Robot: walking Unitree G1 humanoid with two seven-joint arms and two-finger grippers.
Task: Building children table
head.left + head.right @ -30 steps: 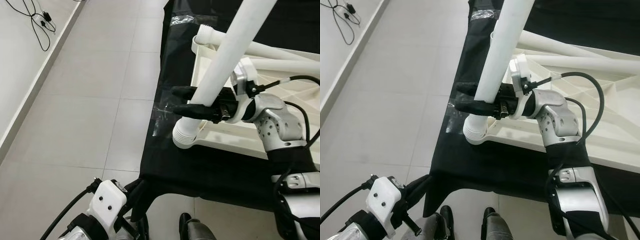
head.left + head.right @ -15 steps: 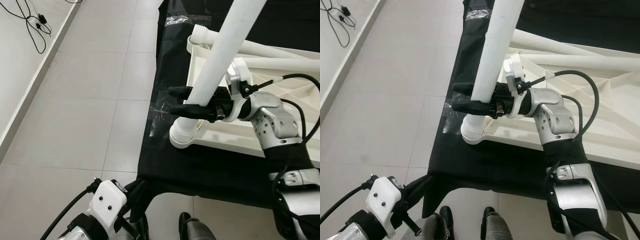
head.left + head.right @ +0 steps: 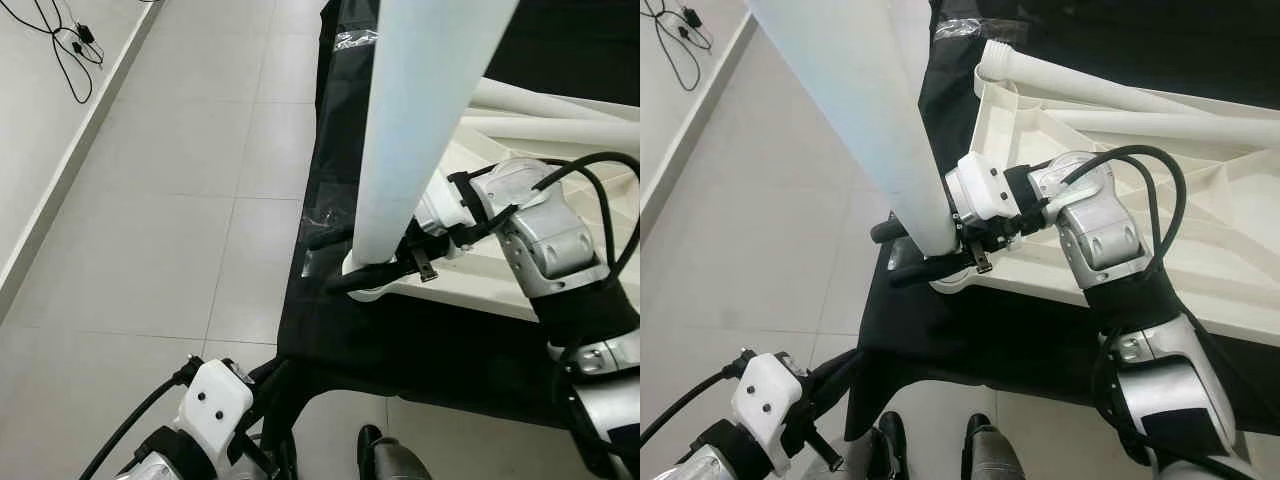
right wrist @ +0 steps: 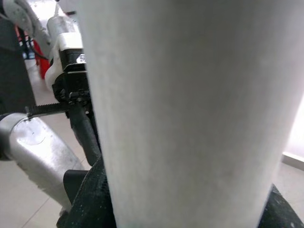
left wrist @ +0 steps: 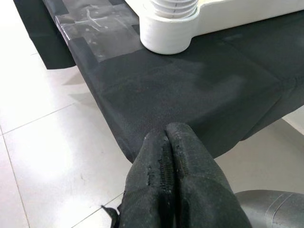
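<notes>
On the black cloth [image 3: 420, 350] at the middle of the head views — one upturned white plastic tabletop [image 3: 1200, 180], ribbed underside showing, its near corner socket [image 5: 169, 29] at the cloth's edge, beside a patch of clear tape [image 5: 97, 31].

Item: white table leg [image 3: 415, 130], a thick tube. Its foot sits at the corner socket, ridged thread [image 5: 174, 5] visible where the two meet. From there it rises toward 12 o'clock, tilted toward the camera and running out of the top of both head views.

Item: right gripper [image 3: 915, 250], reaching in from 3 o'clock. Its two black fingers [image 3: 340, 283] clamp the leg low down, just above the socket, one finger on each side of the tube. In the right wrist view the leg [image 4: 190, 109] stands close against the lens with black finger bases at its sides.

Item: left gripper [image 5: 171, 166], low at 7 o'clock, near the cloth's hanging edge. Fingers pressed together, nothing between them — apart from tabletop and leg.

Item: two further white legs [image 3: 1110, 95] lying flat across the tabletop toward 1 o'clock.

Surroundings: pale tiled floor [image 3: 170, 200]; black cables [image 3: 70, 50] by the wall at 10 o'clock.
</notes>
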